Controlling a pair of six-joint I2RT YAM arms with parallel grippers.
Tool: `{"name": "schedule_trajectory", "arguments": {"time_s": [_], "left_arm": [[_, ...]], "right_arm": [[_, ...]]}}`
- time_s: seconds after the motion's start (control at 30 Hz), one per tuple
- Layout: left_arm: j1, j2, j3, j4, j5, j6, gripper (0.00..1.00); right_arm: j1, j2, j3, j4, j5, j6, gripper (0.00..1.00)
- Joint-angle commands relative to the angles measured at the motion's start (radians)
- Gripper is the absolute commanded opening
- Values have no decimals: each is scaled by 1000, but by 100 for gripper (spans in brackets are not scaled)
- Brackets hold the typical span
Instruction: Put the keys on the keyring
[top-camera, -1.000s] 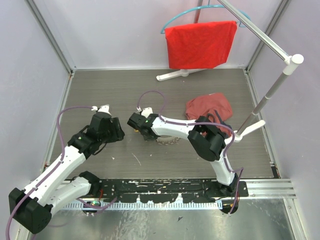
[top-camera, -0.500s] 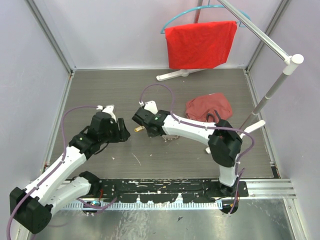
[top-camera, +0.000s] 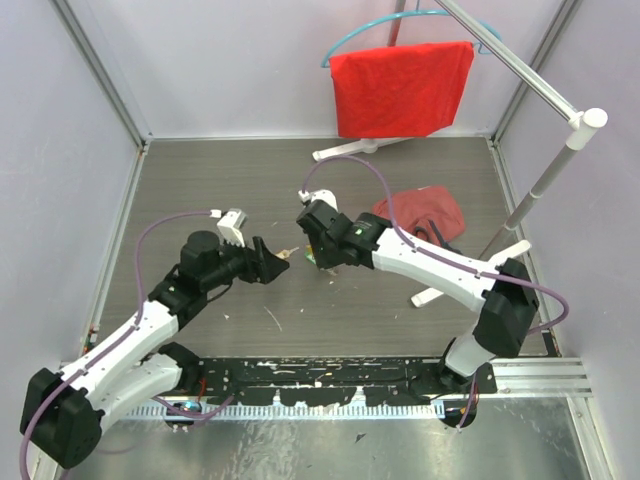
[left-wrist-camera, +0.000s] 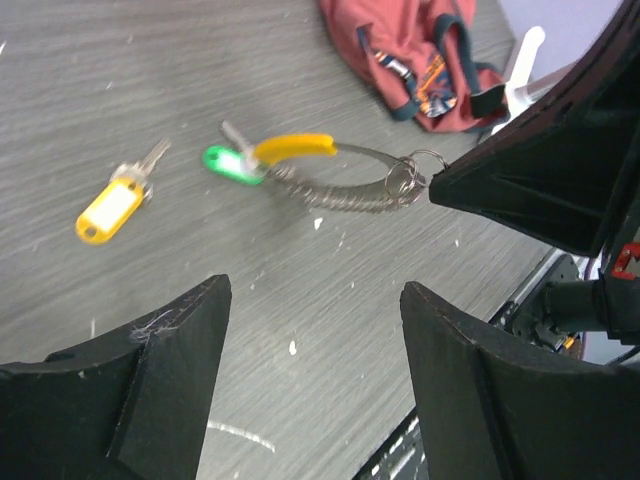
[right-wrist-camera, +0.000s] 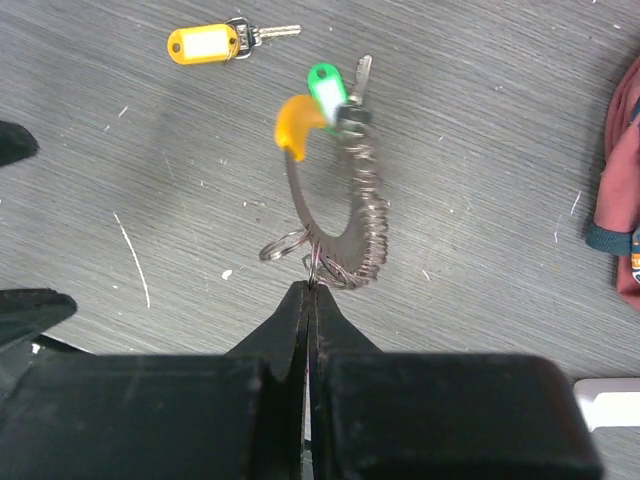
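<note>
The right end effector (right-wrist-camera: 308, 292), pinched shut, holds the keyring (right-wrist-camera: 362, 205) mid-frame, with the green key (right-wrist-camera: 325, 88) at its yellow tip. The yellow key (right-wrist-camera: 205, 43) lies loose at upper left on the surface (right-wrist-camera: 480, 150). The left end effector (left-wrist-camera: 312, 300), wide open and empty, likely must take hold of the keyring's far end next.

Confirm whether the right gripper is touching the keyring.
Touching. The right wrist view shows the right gripper shut on the keyring, pinching the loop at its near end.
</note>
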Motion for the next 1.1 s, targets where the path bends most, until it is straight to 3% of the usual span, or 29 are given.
{"name": "schedule_trajectory", "arguments": {"time_s": [0.0, 0.13, 0.27, 0.6, 0.83, 1.07], "left_arm": [[-47, 9, -83, 350, 7, 11, 75], [-126, 9, -161, 565, -25, 146, 76], [-191, 35, -159, 597, -77, 278, 76], [-326, 64, -128, 549, -216, 385, 57], [-387, 10, -137, 510, -368, 459, 59], [-388, -8, -106, 432, -379, 362, 48]], "right_arm": [[-35, -68, 4, 31, -67, -24, 1], [-49, -74, 4, 47, -123, -21, 1], [-57, -77, 2, 66, -144, -8, 1], [-70, -95, 42, 80, -165, 44, 1], [-82, -123, 61, 87, -165, 112, 1], [-82, -177, 39, 121, -137, 153, 1]]}}
